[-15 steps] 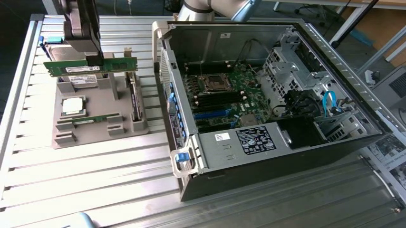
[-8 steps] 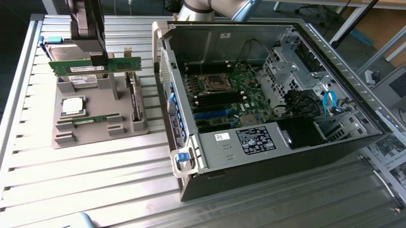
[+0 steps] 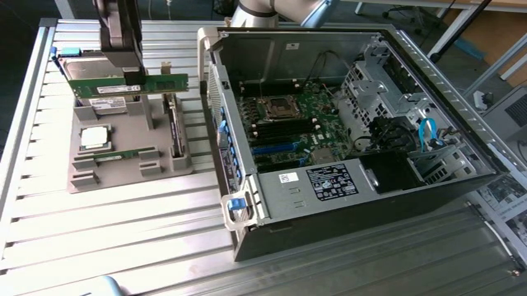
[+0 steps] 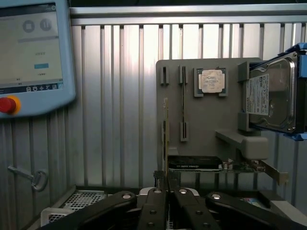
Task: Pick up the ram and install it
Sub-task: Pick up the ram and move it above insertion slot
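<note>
Away from the camera, my gripper (image 4: 167, 184) is clenched on the ram (image 3: 128, 85), holding it over the grey holder (image 3: 123, 179) on the counter (image 3: 99, 234), at ten o'clock from the open computer case (image 3: 255, 55) in the exterior view.

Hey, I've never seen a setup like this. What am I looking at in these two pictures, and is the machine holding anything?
This is a robot arm working at a slatted metal table. One picture comes from a camera set off to the side. The other comes from a camera on the arm's wrist, looking past its gripper.

In the side picture the gripper is shut on the ram, a thin green memory stick, held over a grey holder tray. That tray also holds a square silver processor and a hard drive.

On the exterior view's right stands an open computer case with its green motherboard showing. The wrist picture also shows a control tablet with a red button.
</note>
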Robot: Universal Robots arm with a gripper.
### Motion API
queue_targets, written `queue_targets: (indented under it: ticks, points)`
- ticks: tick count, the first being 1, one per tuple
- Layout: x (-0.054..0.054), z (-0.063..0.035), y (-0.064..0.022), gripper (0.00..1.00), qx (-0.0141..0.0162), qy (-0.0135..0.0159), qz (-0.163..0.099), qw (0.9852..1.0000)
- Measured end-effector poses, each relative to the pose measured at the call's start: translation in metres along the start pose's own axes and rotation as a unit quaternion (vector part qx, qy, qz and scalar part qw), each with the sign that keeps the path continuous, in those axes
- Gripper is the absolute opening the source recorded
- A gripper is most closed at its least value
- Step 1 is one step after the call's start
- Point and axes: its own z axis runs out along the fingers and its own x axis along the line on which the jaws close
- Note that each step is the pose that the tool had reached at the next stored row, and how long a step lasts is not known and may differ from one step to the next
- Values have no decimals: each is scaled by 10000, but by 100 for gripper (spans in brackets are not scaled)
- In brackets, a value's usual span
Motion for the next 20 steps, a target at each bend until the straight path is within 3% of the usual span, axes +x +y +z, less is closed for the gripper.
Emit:
queue_targets:
  ticks: [20]
  points:
    - [2, 3, -238, 12, 0, 0, 0, 10000]
